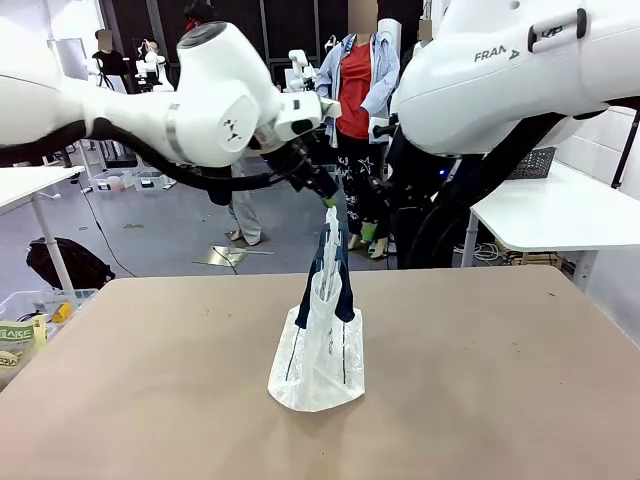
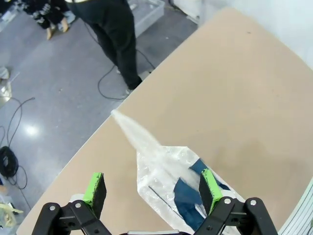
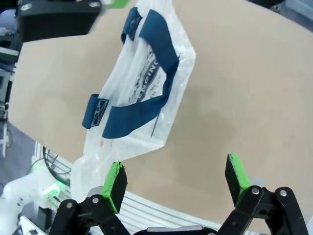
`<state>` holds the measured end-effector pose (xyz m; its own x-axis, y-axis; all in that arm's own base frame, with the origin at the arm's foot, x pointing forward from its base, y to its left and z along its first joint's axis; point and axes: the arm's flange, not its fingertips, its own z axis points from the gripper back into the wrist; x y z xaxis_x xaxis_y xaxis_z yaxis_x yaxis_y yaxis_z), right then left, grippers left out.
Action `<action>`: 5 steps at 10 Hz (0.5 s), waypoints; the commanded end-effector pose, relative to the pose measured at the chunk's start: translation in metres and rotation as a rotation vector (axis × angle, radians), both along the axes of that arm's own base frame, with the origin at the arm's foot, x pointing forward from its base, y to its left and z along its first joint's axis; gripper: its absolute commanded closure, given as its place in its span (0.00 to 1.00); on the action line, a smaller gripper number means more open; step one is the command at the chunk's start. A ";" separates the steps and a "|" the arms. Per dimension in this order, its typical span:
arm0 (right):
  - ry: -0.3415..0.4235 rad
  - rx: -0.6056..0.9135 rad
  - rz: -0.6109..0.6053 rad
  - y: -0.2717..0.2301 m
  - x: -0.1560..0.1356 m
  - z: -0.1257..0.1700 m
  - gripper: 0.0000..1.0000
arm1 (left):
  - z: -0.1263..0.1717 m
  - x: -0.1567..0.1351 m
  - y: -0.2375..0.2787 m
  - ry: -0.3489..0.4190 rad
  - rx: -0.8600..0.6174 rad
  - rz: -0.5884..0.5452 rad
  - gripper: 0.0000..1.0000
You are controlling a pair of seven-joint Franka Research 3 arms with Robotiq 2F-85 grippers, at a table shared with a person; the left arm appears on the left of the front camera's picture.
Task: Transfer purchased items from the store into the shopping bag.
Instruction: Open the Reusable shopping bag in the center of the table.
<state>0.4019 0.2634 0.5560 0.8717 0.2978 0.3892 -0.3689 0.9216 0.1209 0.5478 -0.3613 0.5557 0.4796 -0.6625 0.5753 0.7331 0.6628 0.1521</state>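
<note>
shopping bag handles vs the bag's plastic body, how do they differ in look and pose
The navy strap handles are dark and opaque; the plastic body is whitish, translucent and crinkled. The handles are narrow bands hanging down the side; the body is a broad pouch standing on the table, narrowing to a peak on top. Both are limp parts of one shopping bag.

Glossy white, bulbous casings on the left arm (image 1: 215, 95) and the right arm (image 1: 510, 70), with grey lettering (image 1: 497, 54) across the right one's shell and a silver ring at a left joint. Thick black cable (image 1: 150, 160) looping beneath the left arm. Left hand (image 2: 151, 188) and right hand (image 3: 176, 176) matte black and angular, with silver screws (image 2: 53, 207) at the knuckles and bright green pads (image 3: 116, 180) on the fingers.
</note>
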 end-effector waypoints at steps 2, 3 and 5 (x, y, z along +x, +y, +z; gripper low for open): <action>0.084 0.080 0.004 0.022 0.002 -0.012 0.00 | 0.000 0.023 -0.017 0.034 0.070 0.005 0.00; 0.093 0.077 0.007 0.030 -0.001 -0.016 0.00 | -0.003 0.024 -0.019 0.046 0.086 0.013 0.00; 0.107 0.056 0.008 0.040 -0.004 -0.024 0.00 | -0.008 0.026 -0.017 0.070 0.103 0.019 0.00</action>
